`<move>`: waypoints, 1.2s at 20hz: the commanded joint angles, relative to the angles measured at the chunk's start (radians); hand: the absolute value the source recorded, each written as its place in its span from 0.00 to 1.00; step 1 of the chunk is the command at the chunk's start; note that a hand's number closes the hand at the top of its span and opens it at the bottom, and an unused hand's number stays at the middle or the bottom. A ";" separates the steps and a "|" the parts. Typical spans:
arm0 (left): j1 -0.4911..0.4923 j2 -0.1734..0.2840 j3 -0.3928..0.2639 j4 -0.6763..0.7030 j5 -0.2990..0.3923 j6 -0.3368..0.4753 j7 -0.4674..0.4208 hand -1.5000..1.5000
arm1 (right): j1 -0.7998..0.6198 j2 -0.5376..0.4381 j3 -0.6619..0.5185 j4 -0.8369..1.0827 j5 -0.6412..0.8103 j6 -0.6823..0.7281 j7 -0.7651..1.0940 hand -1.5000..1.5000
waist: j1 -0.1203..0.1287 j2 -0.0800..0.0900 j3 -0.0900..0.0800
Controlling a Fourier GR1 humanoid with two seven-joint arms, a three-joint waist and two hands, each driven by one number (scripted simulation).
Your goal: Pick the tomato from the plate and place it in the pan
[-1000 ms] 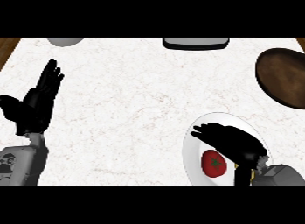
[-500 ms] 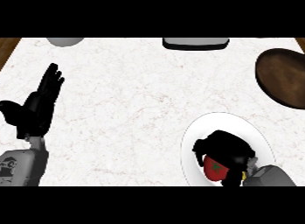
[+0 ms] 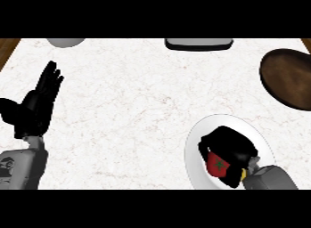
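Compared with a second ago, when the right hand (image 3: 229, 144) was spread flat above the fruit, its fingers are now curled down around the tomato (image 3: 218, 164), so only a red patch with a bit of green stem mark is seen below the black fingers. Half a second ago the curl was already mostly formed, and not much has shifted since then besides the grip being closed in a little more. So the tomato is held, wrapped by the right hand, but it's pretty much still sitting on the white plate (image 3: 200, 133), in the plate's lower middle part. Whether it's been raised off the plate surface at all can't be told from this angle.

That plate is found at the lower right of the white marbled counter (image 3: 138, 98), with the grey right forearm (image 3: 271, 179) coming in from the bottom edge just beside it.

Up and to the right of the plate, well apart from it, the dark brown pan (image 3: 292, 78) is seen at the counter's right edge, partly cut off by the frame.

Over on the far left, the left hand (image 3: 33, 109) is kept open with fingers straight and pointing up, just resting there, same as before.

Along the counter's far edge, a grey rounded object (image 3: 65, 42) is partly visible at upper left, and a dark rectangular thing with a light rim (image 3: 198, 43) at upper middle. What those actually are can't be made out.
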 commanded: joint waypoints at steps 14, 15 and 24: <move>-0.044 -0.031 -0.037 0.021 -0.024 0.010 -0.003 0.50 | -0.537 0.250 -0.313 0.152 0.175 -0.490 1.075 1.00 | 0.045 0.009 0.000; -0.019 -0.056 -0.055 0.046 -0.048 0.029 -0.039 0.50 | -0.574 0.250 -0.324 0.180 0.184 -0.517 1.122 1.00 | 0.044 0.011 0.000; 0.002 -0.014 -0.010 -0.002 -0.008 -0.001 -0.016 0.50 | -0.692 0.185 -0.584 0.291 0.082 -0.777 1.009 1.00 | 0.018 0.005 0.002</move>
